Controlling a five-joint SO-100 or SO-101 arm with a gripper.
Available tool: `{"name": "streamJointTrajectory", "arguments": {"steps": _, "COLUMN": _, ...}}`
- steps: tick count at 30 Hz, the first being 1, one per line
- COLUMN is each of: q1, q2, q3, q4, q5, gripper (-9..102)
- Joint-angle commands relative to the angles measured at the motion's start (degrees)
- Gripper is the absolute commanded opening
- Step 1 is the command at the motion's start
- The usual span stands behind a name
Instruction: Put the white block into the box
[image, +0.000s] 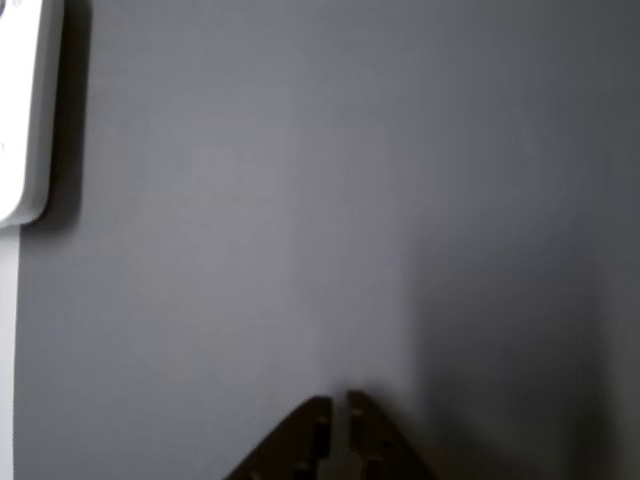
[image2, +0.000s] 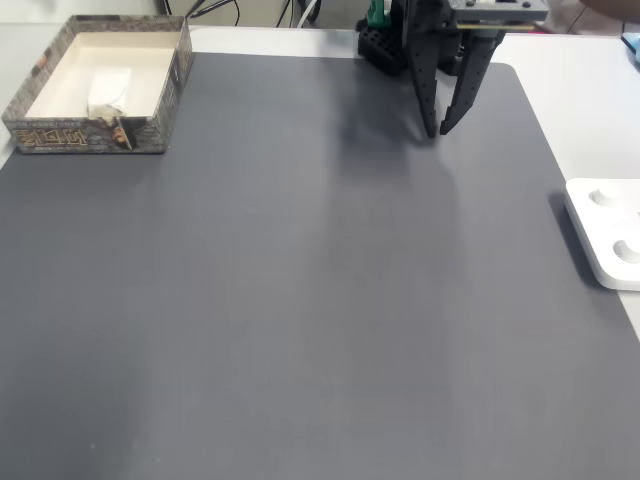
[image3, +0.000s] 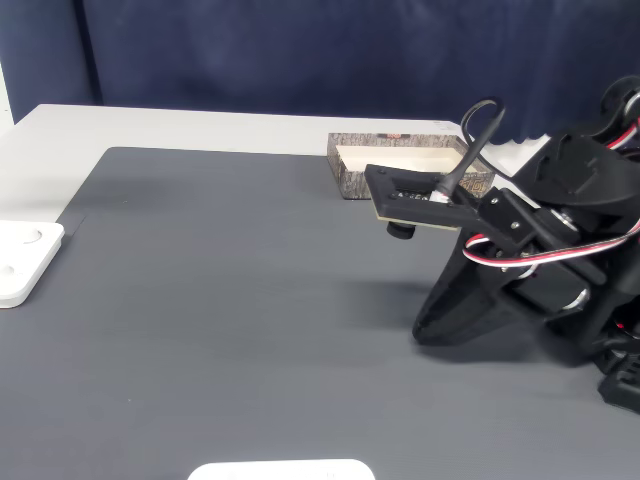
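Note:
The box (image2: 85, 135) stands at the far left corner of the grey mat in a fixed view, its patterned walls around a pale beige floor. Inside it, toward the front, lies the white block (image2: 108, 88). My gripper (image2: 438, 130) hangs at the far right of the mat, well away from the box, fingers pointing down with their tips nearly touching and nothing between them. In the other view the two dark fingertips (image: 318, 410) rise from the bottom edge over bare mat. From the side, the gripper (image3: 422, 328) sits just above the mat, with the box (image3: 352, 182) behind it.
A flat white device (image2: 605, 230) lies off the mat's right edge; it also shows as the white device (image: 25, 110) and the white device (image3: 25, 260). Another white object (image3: 280, 470) peeks in at the bottom edge. The arm's base (image2: 385, 45) stands at the mat's far edge.

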Motion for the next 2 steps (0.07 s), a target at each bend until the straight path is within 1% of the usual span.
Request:
{"name": "streamJointTrajectory", "arguments": {"steps": 1, "q1": 0.18, "q2": 2.11, "q3": 1.14, "q4": 0.18, "q5": -0.53, "gripper": 0}}
{"name": "streamJointTrajectory", "arguments": {"steps": 2, "q1": 0.18, "q2": 2.11, "q3": 1.14, "q4": 0.18, "q5": -0.53, "gripper": 0}}
